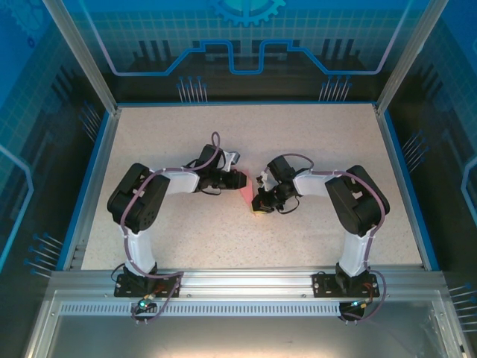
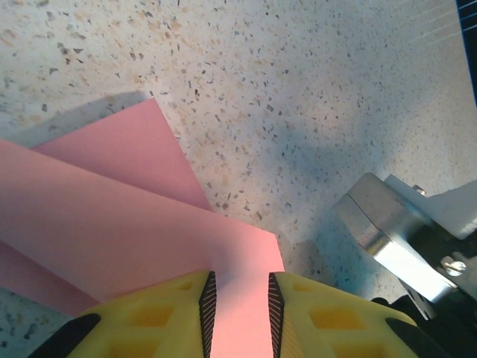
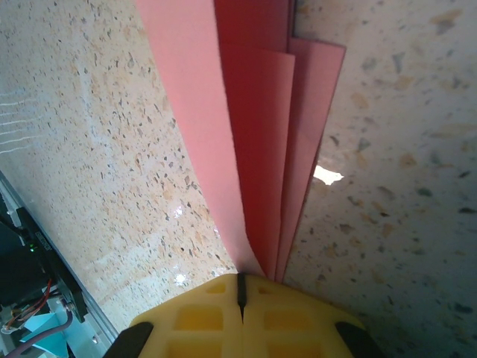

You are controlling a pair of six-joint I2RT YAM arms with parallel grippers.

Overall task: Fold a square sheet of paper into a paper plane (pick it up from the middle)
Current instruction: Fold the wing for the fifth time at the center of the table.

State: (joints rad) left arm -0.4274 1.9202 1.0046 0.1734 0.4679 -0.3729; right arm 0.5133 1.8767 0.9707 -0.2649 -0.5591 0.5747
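The paper plane (image 1: pixel 247 195) is pink-red paper folded into long narrow layers, lying between the two arms at the middle of the table. In the right wrist view the paper plane (image 3: pixel 253 112) fans out from my right gripper (image 3: pixel 240 287), whose yellow fingers are shut on its folded edge. My right gripper (image 1: pixel 258 206) sits at the plane's near end. My left gripper (image 1: pixel 240 180) is at the far end. In the left wrist view my left gripper (image 2: pixel 238 298) is open, its pads over the top flap (image 2: pixel 112 224), which fills the space between them and runs under both fingers.
The speckled tabletop (image 1: pixel 328 142) is bounded by a blue rim (image 1: pixel 395 171) and metal frame posts. A silver metal block (image 2: pixel 384 224) of the other arm sits close to the right of my left fingers. A small white speck (image 3: pixel 326 175) lies beside the paper.
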